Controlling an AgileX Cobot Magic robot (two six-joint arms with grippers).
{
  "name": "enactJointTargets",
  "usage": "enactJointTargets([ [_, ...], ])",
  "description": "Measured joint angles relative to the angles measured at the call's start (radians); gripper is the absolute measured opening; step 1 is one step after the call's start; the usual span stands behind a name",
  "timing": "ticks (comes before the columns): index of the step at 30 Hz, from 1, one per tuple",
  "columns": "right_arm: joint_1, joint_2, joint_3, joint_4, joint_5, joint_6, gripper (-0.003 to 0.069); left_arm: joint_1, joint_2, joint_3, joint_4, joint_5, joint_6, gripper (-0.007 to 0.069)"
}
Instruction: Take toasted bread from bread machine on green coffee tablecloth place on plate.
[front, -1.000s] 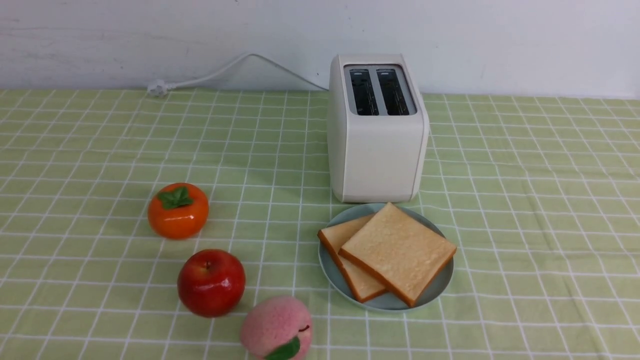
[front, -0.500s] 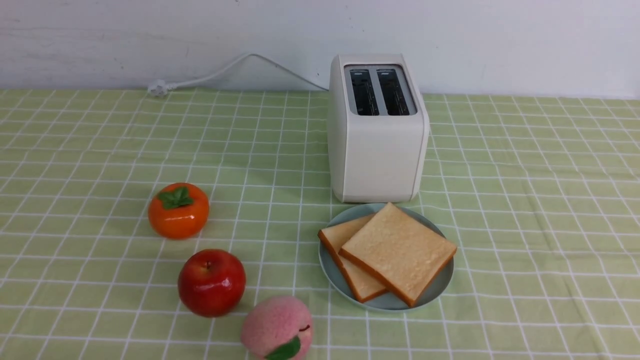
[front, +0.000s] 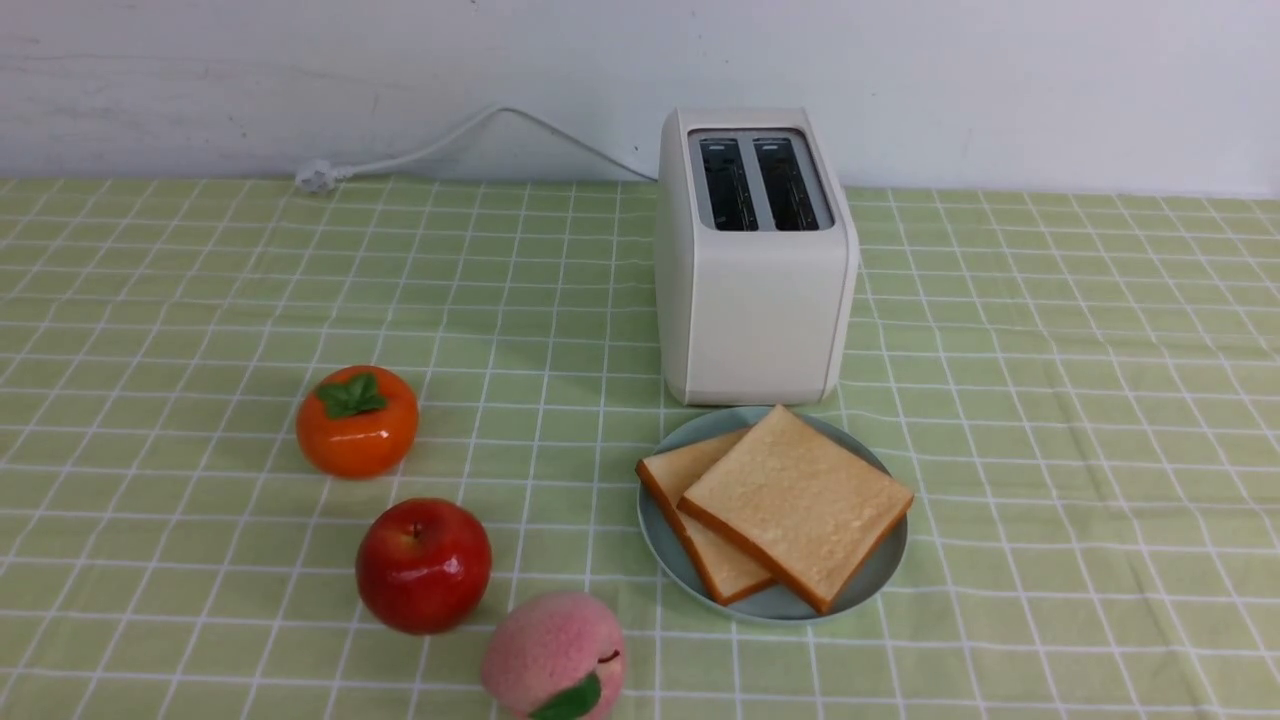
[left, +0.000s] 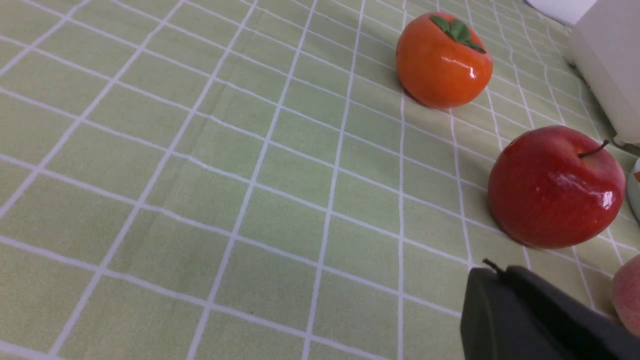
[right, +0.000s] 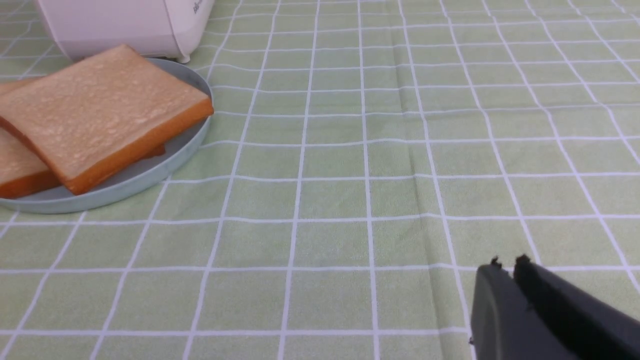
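Both slices of toast (front: 797, 505) are lying flat on the plate (front: 880, 570), one overlapping the other, the top one turned like a diamond with a corner poking past the rim. The plate sits on the green cloth (front: 1050, 400), touching or nearly touching the front of the toaster (front: 755, 300), towards the middle of the table and well in from its near edge. Both toaster slots look dark and empty, so by my reading the job is as good as done

Left gripper (left: 492, 280), over the cloth near the apple (left: 555, 187): fingers pressed together, holding nothing. Right gripper (right: 506, 267), low over bare cloth well apart from the plate: fingers almost together with a thin slit between them, also empty

If a slice needs shifting, expect it to be light, thick and a little springy, with a matte face that should not slip. I would pinch the overhanging crust corner, gently, since the crumb would likely dent
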Motion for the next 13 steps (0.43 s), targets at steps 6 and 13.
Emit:
enactJointTargets([
  [6, 0.000, 0.000, 0.000, 0.000, 0.000, 0.000, 0.0055, 0.000, 0.000, 0.000, 0.000, 0.000, 0.000, 0.0002],
  [13, 0.000, 0.000, 0.000, 0.001, 0.000, 0.000, 0.0065, 0.000, 0.000, 0.000, 0.000, 0.000, 0.000, 0.0005],
])
